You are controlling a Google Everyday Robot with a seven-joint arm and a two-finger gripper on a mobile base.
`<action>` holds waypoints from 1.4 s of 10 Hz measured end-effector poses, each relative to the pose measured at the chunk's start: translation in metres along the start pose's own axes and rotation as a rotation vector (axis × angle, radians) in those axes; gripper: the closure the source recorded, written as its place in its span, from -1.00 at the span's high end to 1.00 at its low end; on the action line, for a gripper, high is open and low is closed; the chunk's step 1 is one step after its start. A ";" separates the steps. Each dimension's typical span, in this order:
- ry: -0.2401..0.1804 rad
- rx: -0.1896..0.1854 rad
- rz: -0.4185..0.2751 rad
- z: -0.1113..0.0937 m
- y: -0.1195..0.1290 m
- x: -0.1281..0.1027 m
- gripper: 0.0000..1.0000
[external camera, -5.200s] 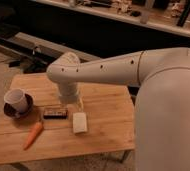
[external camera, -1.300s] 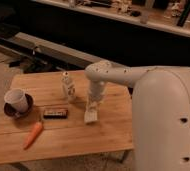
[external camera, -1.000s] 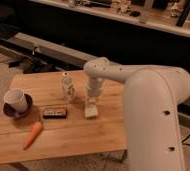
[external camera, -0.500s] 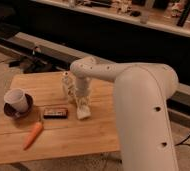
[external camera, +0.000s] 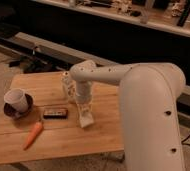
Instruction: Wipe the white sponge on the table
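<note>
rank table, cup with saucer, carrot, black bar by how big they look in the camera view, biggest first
table
cup with saucer
carrot and black bar: look about alike, tied
The gripper, shut on the white sponge, is mid-table.

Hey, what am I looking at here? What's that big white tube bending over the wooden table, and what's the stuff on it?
The tube is a robot arm, seen by one camera looking down; where it is mounted is unclear. The claw at its tip, mid-table, is shut on the white sponge, holding it above the table. Also there: a white cup on a dark saucer, a black bar, a carrot and a small bottle.
</note>
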 end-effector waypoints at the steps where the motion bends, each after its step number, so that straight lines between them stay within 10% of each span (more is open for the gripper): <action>1: 0.015 0.012 0.013 0.003 -0.009 0.006 -1.00; 9: -0.046 0.123 0.212 -0.017 -0.101 -0.033 -1.00; 14: -0.103 0.104 0.171 -0.015 -0.057 -0.108 -1.00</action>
